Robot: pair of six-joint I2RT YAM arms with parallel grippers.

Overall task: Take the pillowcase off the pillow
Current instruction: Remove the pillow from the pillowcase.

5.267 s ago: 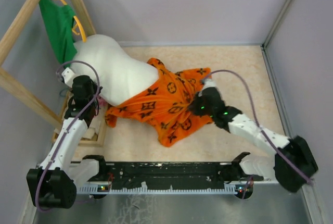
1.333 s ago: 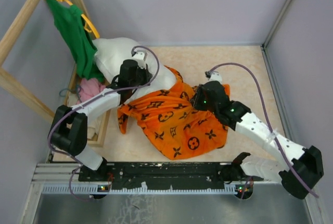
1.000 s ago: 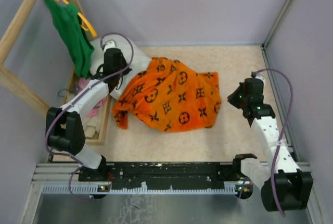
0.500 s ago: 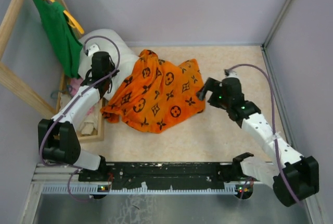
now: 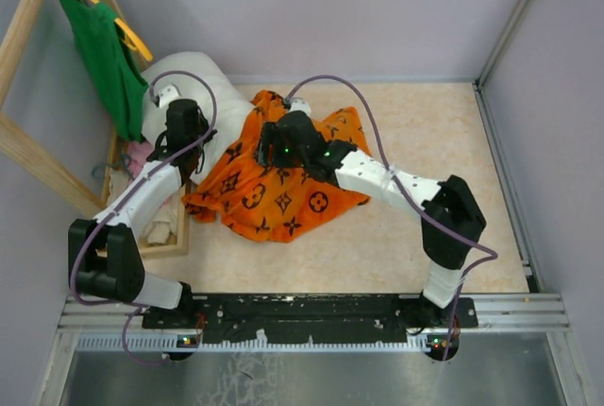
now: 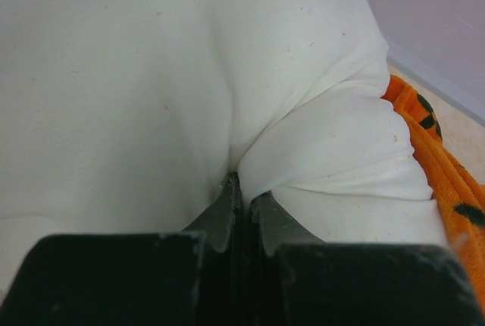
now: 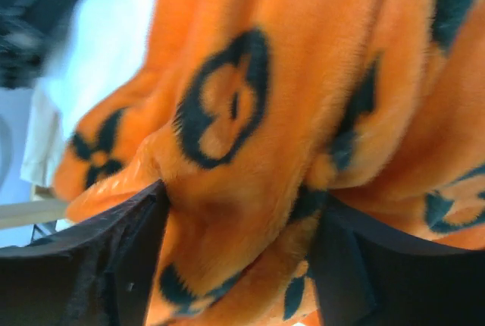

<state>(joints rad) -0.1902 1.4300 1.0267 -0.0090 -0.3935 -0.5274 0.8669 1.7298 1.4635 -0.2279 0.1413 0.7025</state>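
Saw a green tank top (image 5: 104, 47) hanging far left, with a pink cloth (image 5: 140, 156) below it. Found the left gripper (image 6: 242, 189) shut tight on a small fold of the white pillow (image 5: 198, 80), lying at the back left. Found the orange pillowcase (image 5: 274, 198) bunched in the middle of the table (image 5: 425, 123), covering the pillow's right end. Found the right gripper (image 7: 239, 220) pushed into the orange fluff, jaws wide apart, fluff bulging between them, nothing squeezed yet. Looked about halfway done. Risked biting too deep and catching the pillow inside too, then dragging both along. Risked tearing the thin white fold loose from the left jaws with a hard pull.
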